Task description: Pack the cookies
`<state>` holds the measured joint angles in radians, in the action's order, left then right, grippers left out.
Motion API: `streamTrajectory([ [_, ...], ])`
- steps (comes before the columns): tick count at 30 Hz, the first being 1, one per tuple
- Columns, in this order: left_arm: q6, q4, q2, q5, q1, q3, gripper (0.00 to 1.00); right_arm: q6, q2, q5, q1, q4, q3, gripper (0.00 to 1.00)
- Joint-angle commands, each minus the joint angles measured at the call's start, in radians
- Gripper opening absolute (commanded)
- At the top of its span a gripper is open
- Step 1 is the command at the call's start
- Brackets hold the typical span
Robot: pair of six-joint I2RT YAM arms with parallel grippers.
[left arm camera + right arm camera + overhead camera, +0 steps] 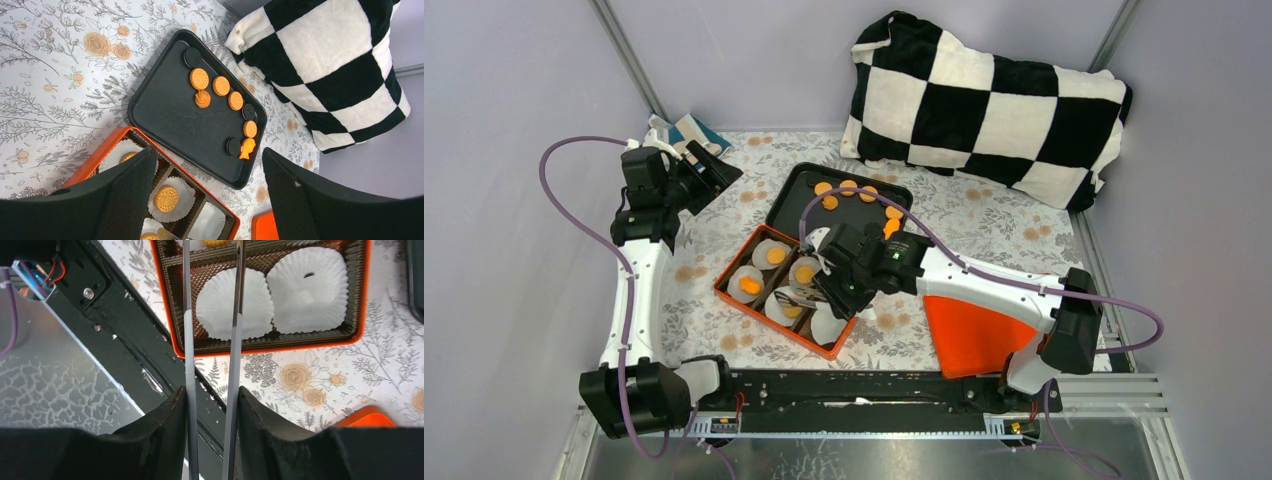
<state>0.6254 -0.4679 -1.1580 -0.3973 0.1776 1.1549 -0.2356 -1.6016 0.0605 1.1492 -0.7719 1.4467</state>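
Several orange-yellow cookies (199,78), one fish-shaped (247,148), lie with dark ones (192,56) along the far side of a black tray (170,115). An orange box (729,262) in front of it has white paper liners; some hold a cookie (776,256), and two near liners (235,305) are empty. My right gripper (839,290) hangs over the box's near end, part open around metal tongs (188,340) whose two blades run up between its fingers (165,425) towards a cookie (216,242) at the frame edge. My left gripper (209,152) is open, raised left of the tray, holding nothing.
A black-and-white chequered pillow (994,100) lies at the back right. An orange lid (969,335) rests under the right arm. A blue-and-white packet (686,130) sits in the back left corner. The black base rail (125,340) runs just in front of the box.
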Motion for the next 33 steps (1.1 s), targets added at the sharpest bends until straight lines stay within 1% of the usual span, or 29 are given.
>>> streamTrajectory([
  [1, -0.016, 0.024, 0.013, -0.012, 0.005, 0.031, 0.82, -0.001, 0.068, -0.123, 0.006, 0.056, 0.064, 0.42],
  [4, -0.007, 0.033, 0.012, -0.017, 0.005, 0.032, 0.82, 0.015, 0.104, -0.262, 0.005, 0.039, 0.104, 0.44],
  [6, -0.002, 0.038, 0.007, -0.027, 0.005, 0.034, 0.82, 0.035, 0.117, -0.384, 0.003, 0.013, 0.130, 0.46],
  [8, 0.004, 0.046, 0.001, -0.037, 0.004, 0.033, 0.82, 0.050, 0.119, -0.483, -0.014, -0.019, 0.145, 0.46],
  [10, 0.009, 0.057, -0.005, -0.042, 0.002, 0.030, 0.82, 0.051, 0.116, -0.528, -0.056, -0.038, 0.144, 0.46],
  [14, 0.014, 0.067, -0.024, -0.045, -0.012, 0.029, 0.82, 0.043, 0.110, -0.505, -0.175, -0.015, 0.075, 0.46],
  [18, 0.011, 0.067, -0.032, -0.041, -0.019, 0.029, 0.82, 0.039, 0.103, -0.474, -0.253, 0.012, -0.010, 0.47],
  [25, 0.007, 0.071, -0.038, -0.039, -0.020, 0.019, 0.82, 0.021, 0.059, -0.427, -0.287, 0.054, -0.116, 0.48],
  [33, 0.005, 0.075, -0.031, -0.038, -0.019, 0.001, 0.82, -0.032, 0.058, -0.341, -0.293, 0.075, -0.204, 0.49],
])
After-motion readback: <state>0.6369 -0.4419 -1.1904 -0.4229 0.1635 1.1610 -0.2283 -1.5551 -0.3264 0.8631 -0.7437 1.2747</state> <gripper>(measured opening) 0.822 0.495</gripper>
